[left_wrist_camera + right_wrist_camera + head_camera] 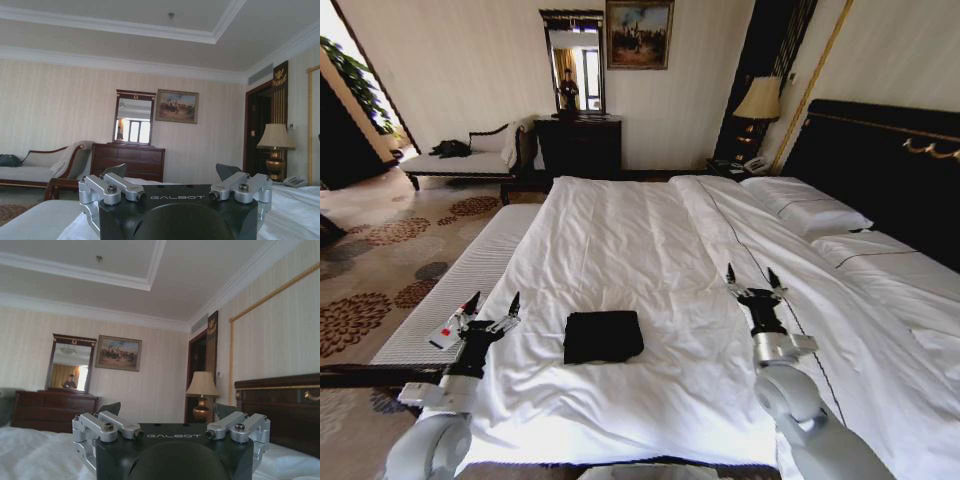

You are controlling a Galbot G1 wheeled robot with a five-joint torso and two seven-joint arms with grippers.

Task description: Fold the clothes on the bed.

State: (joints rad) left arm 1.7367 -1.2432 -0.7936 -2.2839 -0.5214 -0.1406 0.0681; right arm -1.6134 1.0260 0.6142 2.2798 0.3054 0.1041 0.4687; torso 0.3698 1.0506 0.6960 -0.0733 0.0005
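The left gripper [494,303] hovers at the bed's [620,230] left edge, fingers spread wide, holding nothing. To its right, between the two grippers, the black T-shirt [603,336] lies folded into a compact rectangle on the white duvet [650,390]. Farther right, the right gripper [753,277] stands over the duvet, fingers likewise wide apart and empty, with the pillows [807,212] and dark headboard [880,160] beyond it.
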